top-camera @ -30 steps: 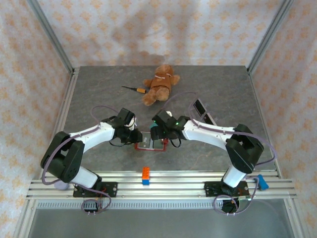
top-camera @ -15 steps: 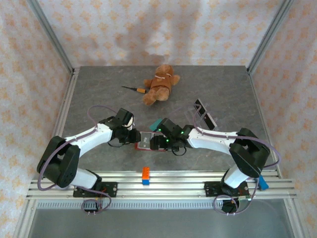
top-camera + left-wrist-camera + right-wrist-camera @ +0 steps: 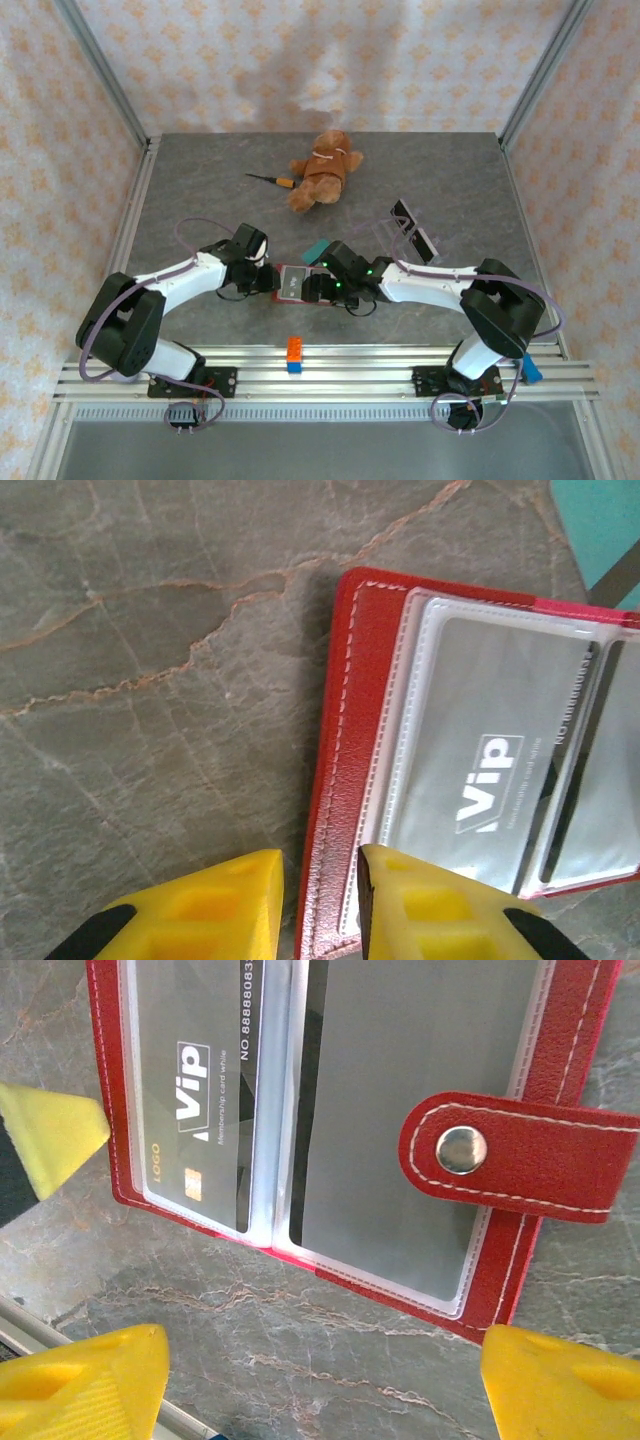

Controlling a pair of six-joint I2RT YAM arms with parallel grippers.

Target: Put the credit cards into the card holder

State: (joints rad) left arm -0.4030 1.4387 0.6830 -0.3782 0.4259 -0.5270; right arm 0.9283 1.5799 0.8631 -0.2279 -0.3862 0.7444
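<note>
The red card holder lies open on the table between both grippers, its snap tab folded over the right half. A grey VIP card sits in its left clear sleeve. A teal credit card lies just behind the holder and shows at the corner. My left gripper stands narrowly open astride the holder's left edge, one finger over the table, the other over the sleeve. My right gripper hangs wide open over bare table at the holder's near edge.
A teddy bear and a small screwdriver lie at the back. A clear stand with a dark card is at the right. An orange-and-blue block rests on the front rail.
My right gripper has drawn back from over the holder toward its near edge, uncovering the teal card behind it. The left gripper has stayed at the holder's left edge.
</note>
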